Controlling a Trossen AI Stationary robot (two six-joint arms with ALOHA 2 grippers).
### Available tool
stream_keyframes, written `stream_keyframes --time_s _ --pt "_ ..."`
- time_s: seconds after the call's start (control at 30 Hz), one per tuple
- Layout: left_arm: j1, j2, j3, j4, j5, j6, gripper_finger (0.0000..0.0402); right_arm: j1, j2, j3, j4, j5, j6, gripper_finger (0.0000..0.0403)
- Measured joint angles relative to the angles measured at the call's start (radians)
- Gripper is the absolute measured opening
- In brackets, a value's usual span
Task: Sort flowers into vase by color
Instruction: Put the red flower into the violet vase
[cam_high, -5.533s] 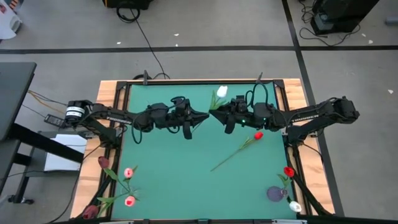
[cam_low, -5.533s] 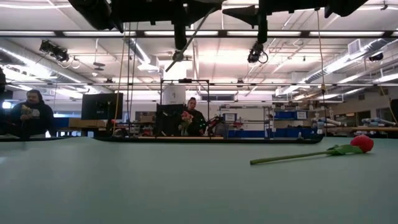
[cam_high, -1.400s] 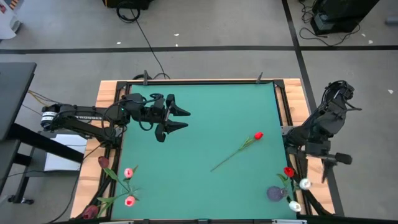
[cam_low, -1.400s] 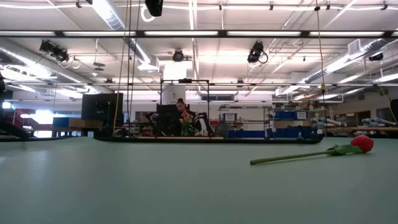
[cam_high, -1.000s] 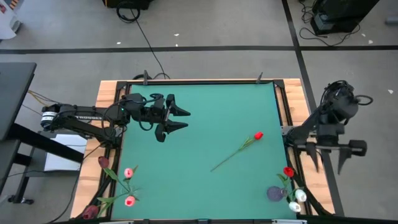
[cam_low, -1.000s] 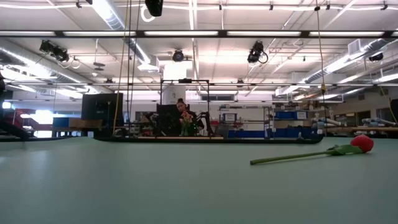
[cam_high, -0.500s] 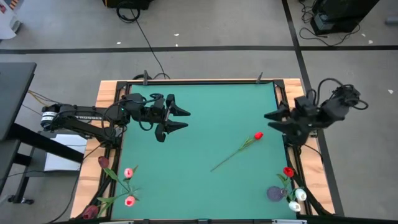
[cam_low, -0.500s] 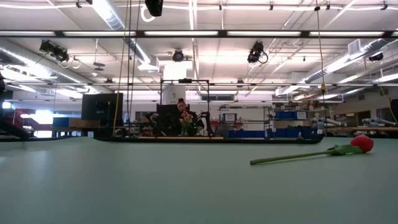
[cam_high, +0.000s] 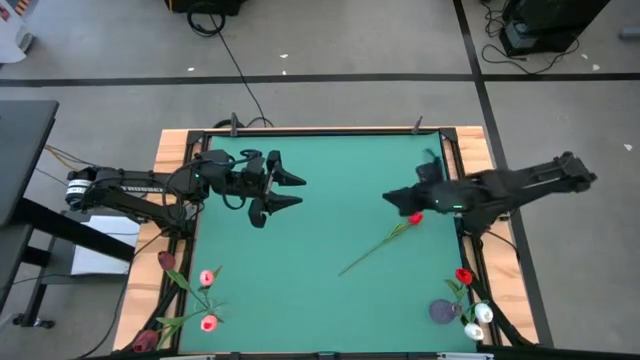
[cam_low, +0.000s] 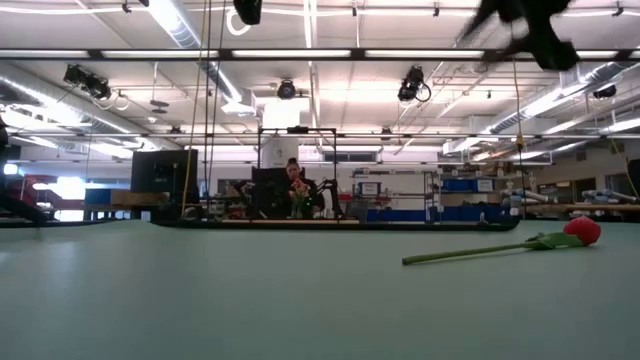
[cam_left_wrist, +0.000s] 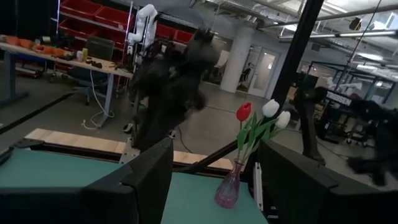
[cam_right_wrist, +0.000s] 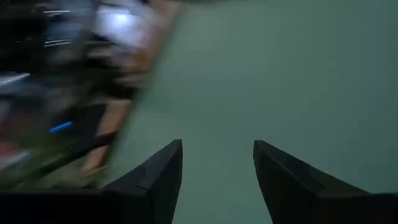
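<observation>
A red tulip lies on the green table, its head (cam_high: 415, 217) toward the right and its stem (cam_high: 365, 252) slanting toward the near edge; it also shows in the low view (cam_low: 580, 230). My right gripper (cam_high: 392, 198) is open and empty, up in the air just left of and beyond the red head. My left gripper (cam_high: 302, 191) is open and empty, held above the table's far left. A purple vase (cam_high: 443, 312) at the near right corner holds a red tulip (cam_high: 464, 275) and two white ones (cam_high: 478, 314).
Pink tulips (cam_high: 207, 277) and dark red tulips (cam_high: 165, 260) stand at the table's near left corner. The left wrist view shows the right vase (cam_left_wrist: 229, 186) and my blurred right arm (cam_left_wrist: 168, 81). A person (cam_low: 293, 185) is in the room behind. Wooden rims (cam_high: 178, 160) edge the table.
My right gripper has swung from beyond the table's right edge, near the purple vase, toward the far edge and then left over the table, to above the lying red tulip's head. It has stayed open. The left arm has drawn back to the left and up, and its gripper has opened.
</observation>
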Motion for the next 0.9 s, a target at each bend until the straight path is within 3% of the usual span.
stream_keyframes --time_s 0.07,0.2,0.47,0.73,0.9 --pt "-0.002 0.0 0.0 -0.001 0.0 -0.02 0.0243 -0.058 0.051 0.0 -0.139 -0.07 0.175 0.02" --pt "-0.001 0.0 0.0 -0.001 0.0 -0.075 0.0243 -0.092 0.163 0.0 -0.301 -0.171 0.331 0.0197" --pt "-0.001 0.0 0.0 -0.002 0.0 -0.08 0.0243 -0.105 0.383 0.0 -0.338 -0.374 0.53 0.0197" --pt "0.0 0.0 0.0 -0.002 -0.002 -0.034 0.0243 -0.145 0.542 0.0 -0.397 -0.491 0.601 0.0197" --pt "0.014 0.0 0.0 -0.013 -0.111 -0.011 0.0243 -0.207 0.595 -0.044 -0.346 -0.548 0.599 0.0197"
